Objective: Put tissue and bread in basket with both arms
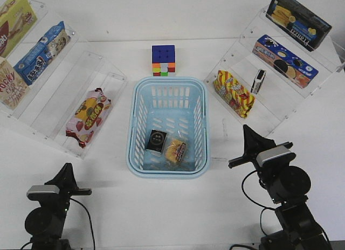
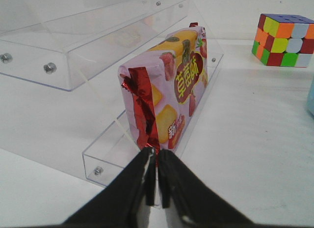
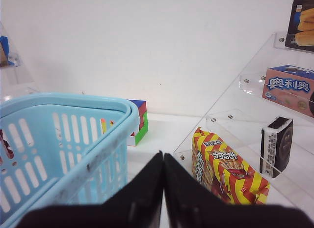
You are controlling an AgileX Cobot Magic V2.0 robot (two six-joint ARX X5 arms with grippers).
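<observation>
The light-blue basket (image 1: 167,127) stands at the table's centre. The black tissue pack (image 1: 157,140) and the wrapped golden bread (image 1: 176,151) lie side by side on its floor, near its front wall. My left gripper (image 1: 67,169) is shut and empty at the front left, away from the basket. In the left wrist view my left gripper (image 2: 156,156) points at a pink fruit-printed packet (image 2: 171,90). My right gripper (image 1: 247,130) is shut and empty, right of the basket. In the right wrist view my right gripper (image 3: 163,159) is beside the basket wall (image 3: 64,139).
A multicoloured cube (image 1: 163,60) sits behind the basket. Clear acrylic shelves with snack packets stand on the left (image 1: 64,99) and right (image 1: 269,83). A red-yellow striped packet (image 1: 233,92) and a small black-white pack (image 1: 258,81) rest on the right shelf's lower steps.
</observation>
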